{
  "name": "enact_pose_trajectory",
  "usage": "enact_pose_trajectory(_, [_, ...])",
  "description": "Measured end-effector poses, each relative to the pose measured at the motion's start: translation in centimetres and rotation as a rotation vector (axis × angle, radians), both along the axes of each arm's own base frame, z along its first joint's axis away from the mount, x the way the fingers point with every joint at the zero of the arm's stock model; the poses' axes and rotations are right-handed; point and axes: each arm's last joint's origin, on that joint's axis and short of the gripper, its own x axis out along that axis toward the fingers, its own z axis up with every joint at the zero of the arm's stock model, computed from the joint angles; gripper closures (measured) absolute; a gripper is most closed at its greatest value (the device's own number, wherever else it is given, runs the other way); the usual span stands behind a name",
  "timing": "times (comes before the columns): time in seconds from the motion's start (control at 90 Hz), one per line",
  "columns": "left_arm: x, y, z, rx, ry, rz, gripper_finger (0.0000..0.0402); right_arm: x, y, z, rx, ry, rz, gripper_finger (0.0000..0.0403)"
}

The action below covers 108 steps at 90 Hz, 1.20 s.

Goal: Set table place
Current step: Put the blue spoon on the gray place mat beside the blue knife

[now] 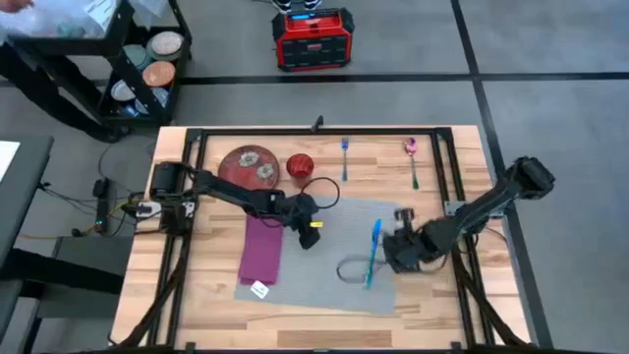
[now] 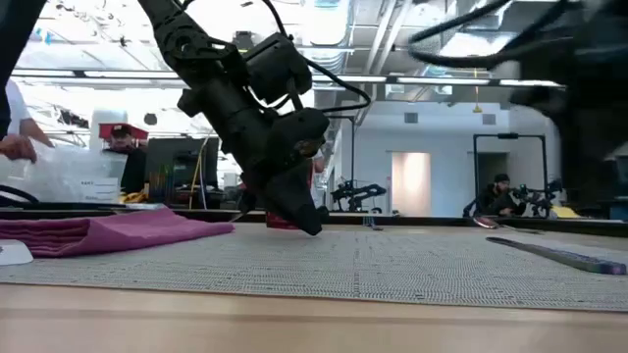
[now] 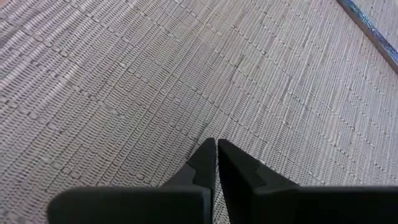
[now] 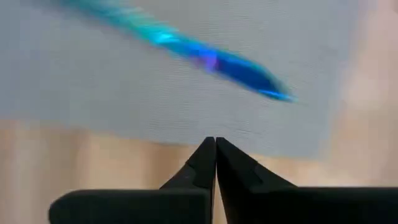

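Setting: robotics lab or workshop. Evidence: plank worktop (image 1: 211,295) on grey tiled floor; beyond it, a black shelf cart (image 1: 138,74) and red equipment case (image 1: 313,39); exposed ceiling ducts, monitors, further robot arms (image 2: 358,193), seated people behind the worktop.

Gripper lowered onto the placemat

The left gripper (image 2: 312,224) is seen tip-down on the grey placemat (image 2: 392,263); a magenta napkin (image 2: 108,233) lies at nine o'clock.
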Motion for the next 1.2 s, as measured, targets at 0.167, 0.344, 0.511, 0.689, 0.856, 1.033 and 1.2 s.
enact_pose_trajectory(0.167, [0.7, -0.3, 1.2, -0.085, -0.034, -0.042, 0.0402, 0.1, -6.6, -1.1, 0.142, -0.049, -0.501, 0.0400])
enact_pose_trajectory(0.344, [1.3, 0.0, 8.2, -0.096, -0.096, -0.111, 0.0402, -0.1, -12.6, -2.0, 0.337, -0.104, -0.746, 0.0385])
enact_pose_trajectory(0.511, [-2.0, 1.5, 19.1, 0.304, -0.045, -0.083, 0.0402, -1.6, -16.1, -0.6, 0.251, -0.142, -0.737, 0.0372])
enact_pose_trajectory(0.689, [-9.1, 4.1, 25.1, 0.590, 0.149, 0.245, 0.0402, -5.4, -19.1, 0.9, 0.227, -0.135, -0.884, 0.0365])
enact_pose_trajectory(0.856, [-14.2, 5.6, 25.3, 0.505, 0.173, 0.436, 0.0395, -7.1, -22.4, 1.0, 0.316, -0.257, -0.989, 0.0314])
enact_pose_trajectory(1.033, [-15.8, 6.4, 22.2, 0.438, 0.252, 0.472, 0.0349, -8.6, -24.6, -0.7, 0.342, -0.200, -1.128, 0.0232])
enact_pose_trajectory(1.2, [-15.5, 6.4, 18.4, 0.394, 0.346, 0.430, 0.0295, -8.2, -25.8, -1.8, 0.356, -0.175, -1.146, 0.0175])
